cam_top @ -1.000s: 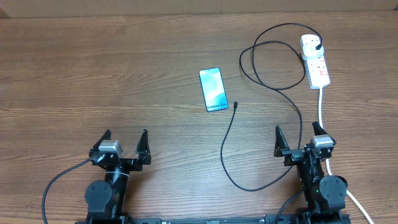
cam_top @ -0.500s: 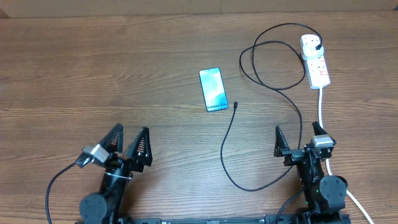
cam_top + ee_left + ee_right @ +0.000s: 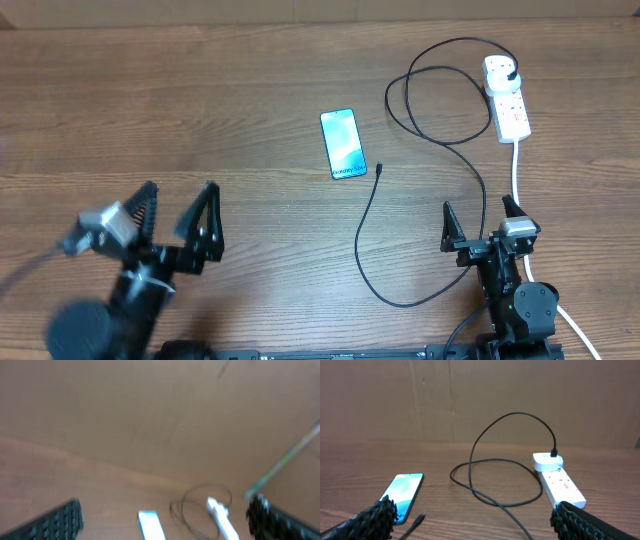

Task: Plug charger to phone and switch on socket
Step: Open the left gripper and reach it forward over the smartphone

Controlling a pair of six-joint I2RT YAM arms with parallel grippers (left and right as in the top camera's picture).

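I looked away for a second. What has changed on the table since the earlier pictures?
The left pincer has swung to its left and risen toward the overhead camera, open and empty. Nothing was grasped or released. The right pincer, phone, cable and socket stayed put.

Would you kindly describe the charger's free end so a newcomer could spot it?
On the wooden table, find the lit blue phone near the middle. Just right of its near corner lies the black connector tip. Unlike the plug end at the white socket, it lies loose.

Even bright light; left wrist view motion-blurred.
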